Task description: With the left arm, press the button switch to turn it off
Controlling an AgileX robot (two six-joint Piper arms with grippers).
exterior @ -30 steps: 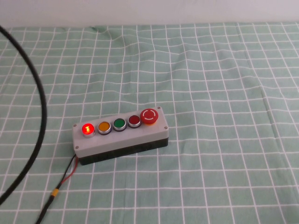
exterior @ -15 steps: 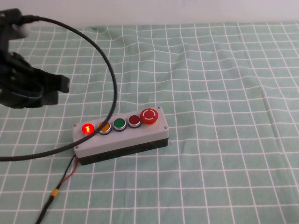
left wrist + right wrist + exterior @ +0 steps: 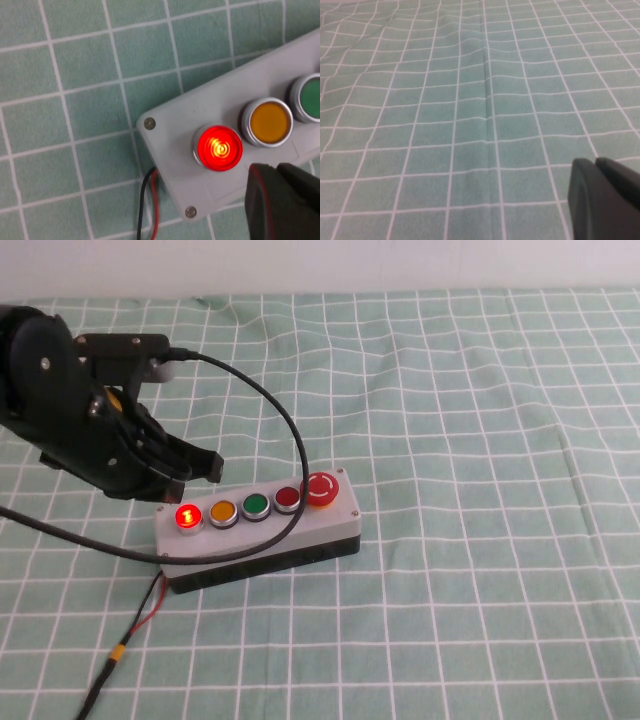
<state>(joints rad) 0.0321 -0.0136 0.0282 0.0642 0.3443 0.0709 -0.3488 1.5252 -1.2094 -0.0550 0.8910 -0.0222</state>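
On the cloth: a grey button box (image 3: 258, 530) is set on the green checked tablecloth (image 3: 480, 440), with the red button switch (image 3: 187, 517) at its left end — lit, so the press is judged not yet made.
Neighbours: an orange button (image 3: 222, 512) sits just beside the switch, then a green button (image 3: 255, 506), a darker red button (image 3: 288, 499) and a large red mushroom button (image 3: 320, 489).
Left gripper: the left gripper (image 3: 185, 468) is held just behind and above the lit switch, not touching it; its fingers appear closed together with nothing held.
Wrist view: one dark fingertip (image 3: 280, 200) is seen off to the side of the glowing cap, nearer the orange button's side.
Step in hand: the tip is best centred over the red cap first, then lowered straight down — a slanted push could catch the orange button instead.
Cable: the left arm's own black cable (image 3: 270, 410) hangs in the air between the high camera and the box and should be kept clear.
Right gripper: the right gripper (image 3: 605, 200) is parked over bare cloth; it is closed.
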